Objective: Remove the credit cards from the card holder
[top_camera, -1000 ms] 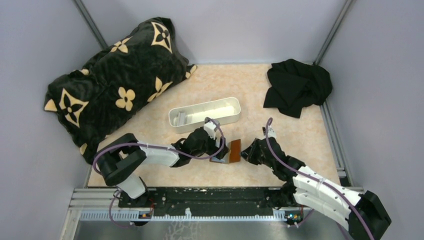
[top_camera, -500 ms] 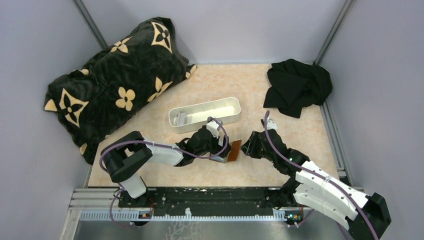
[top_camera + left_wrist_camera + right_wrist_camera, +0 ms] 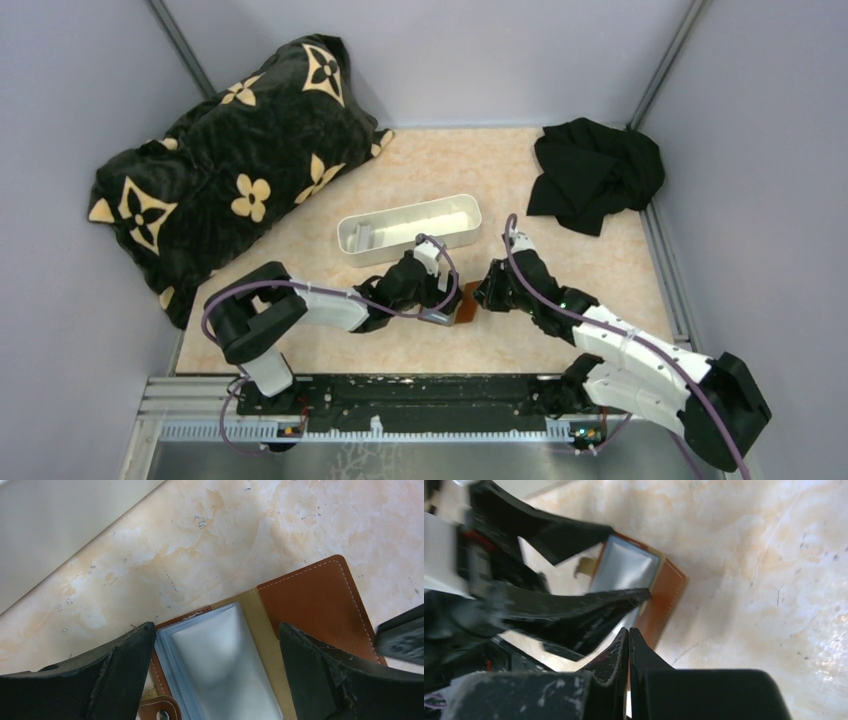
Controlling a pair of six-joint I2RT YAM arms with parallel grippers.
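The card holder (image 3: 463,303) lies open on the marble tabletop, its brown leather flap (image 3: 315,602) spread to the right. Its blue-grey clear pockets (image 3: 220,665) face up, showing a pale grey surface. I cannot tell whether that surface is one of the credit cards. My left gripper (image 3: 216,630) is open, and its fingers straddle the pocket stack on both sides. My right gripper (image 3: 629,629) is shut with nothing visible between its fingers. Its tip sits at the flap's outer edge (image 3: 666,597), right beside the left fingers (image 3: 594,607).
A long white tray (image 3: 410,228) stands just behind the card holder, with its wall at the upper left of the left wrist view (image 3: 60,525). A black cloth (image 3: 595,172) lies at the back right. A dark flowered cushion (image 3: 230,160) fills the back left.
My right gripper has moved only a little, beside the card holder's flap. The flap still stands tilted up. My left gripper has stayed over the pockets.
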